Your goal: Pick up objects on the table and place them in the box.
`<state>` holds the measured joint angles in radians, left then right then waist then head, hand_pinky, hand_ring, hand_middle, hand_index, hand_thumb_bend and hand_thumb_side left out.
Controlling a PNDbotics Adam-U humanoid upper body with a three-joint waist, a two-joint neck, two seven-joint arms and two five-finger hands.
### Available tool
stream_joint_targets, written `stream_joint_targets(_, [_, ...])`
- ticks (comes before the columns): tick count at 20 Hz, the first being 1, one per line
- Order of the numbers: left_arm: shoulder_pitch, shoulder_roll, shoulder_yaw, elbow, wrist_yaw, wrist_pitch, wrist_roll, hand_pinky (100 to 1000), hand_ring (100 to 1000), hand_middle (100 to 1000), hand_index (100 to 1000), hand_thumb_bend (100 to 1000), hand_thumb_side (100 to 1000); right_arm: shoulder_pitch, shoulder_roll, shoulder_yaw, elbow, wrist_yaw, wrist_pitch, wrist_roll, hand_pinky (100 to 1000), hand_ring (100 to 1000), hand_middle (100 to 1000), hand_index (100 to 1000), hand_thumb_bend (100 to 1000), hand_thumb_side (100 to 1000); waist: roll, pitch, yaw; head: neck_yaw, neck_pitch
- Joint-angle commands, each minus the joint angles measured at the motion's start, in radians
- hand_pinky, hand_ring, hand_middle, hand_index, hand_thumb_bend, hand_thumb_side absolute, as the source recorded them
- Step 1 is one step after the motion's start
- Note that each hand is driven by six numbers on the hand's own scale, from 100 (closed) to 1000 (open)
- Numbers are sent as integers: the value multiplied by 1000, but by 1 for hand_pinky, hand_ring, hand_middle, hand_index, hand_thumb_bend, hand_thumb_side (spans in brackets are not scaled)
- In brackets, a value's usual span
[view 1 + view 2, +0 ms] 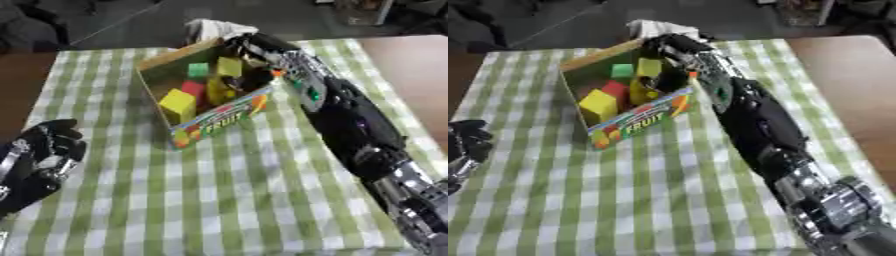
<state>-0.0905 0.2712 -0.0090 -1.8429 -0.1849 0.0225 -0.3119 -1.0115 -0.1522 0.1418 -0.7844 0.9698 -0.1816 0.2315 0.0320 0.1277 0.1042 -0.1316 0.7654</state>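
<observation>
Because the task ends inside the box (pixel 214 117), the right arm runs from 5 o'clock up across the cloth (pixel 236 190) and puts the right hand (pixel 248 75) over the rim at the box's far right corner, toward 1 o'clock. Its dark fingers hang down inside, above the blocks, but whether they are curled on anything or spread cannot be told; they merge with the shadow there. A yellow piece (pixel 219 90) stands just under them, so a release or a let-go seems the likely step in hand.

The box sits at about 11 o'clock from the cloth's middle, tilted so its open top faces the camera, which keeps its contents in sight: a yellow cube (pixel 178 103) at the near left, a red block (pixel 193 88) behind it, a green block (pixel 199 69) and a pale yellow one (pixel 229 65) at the back.

The left hand (pixel 44 150) idles at 8 o'clock, fingers loosely bent round nothing, clear of the working arm's path.
</observation>
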Motion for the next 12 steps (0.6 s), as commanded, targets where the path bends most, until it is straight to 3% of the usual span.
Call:
stream_joint_targets(1, [-15,6,2,-17,1,0,-6,639,662,646,824,308,513,-29,-7,1,-25,47,-3,-38,777,838,846,978,410,531,-3,-10,-3,-4,5])
stream_joint_targets(2, [-15,6,2,-17,1,0,-7,639,662,646,824,308,514,-28,-13,3,-38,47,-6,-43,779,841,852,980,367,527,-5,-9,-5,-3,5])
stream_joint_targets(3, [-15,7,3,-17,0,1,-7,639,662,646,823,307,515,-27,-22,4,-54,40,-8,-47,780,842,852,980,402,511,-7,-8,-9,-2,5])
stream_joint_targets(9, [-10,13,9,-16,-5,0,-15,646,669,652,826,277,529,-25,-125,-24,-112,-10,30,-21,793,854,853,979,353,351,-18,-8,-39,0,5])
stream_joint_targets(12, [-11,14,10,-15,-6,-1,-20,646,669,652,826,277,529,-25,-149,-41,-106,-13,50,-6,793,854,853,979,353,351,-19,-9,-45,0,5])
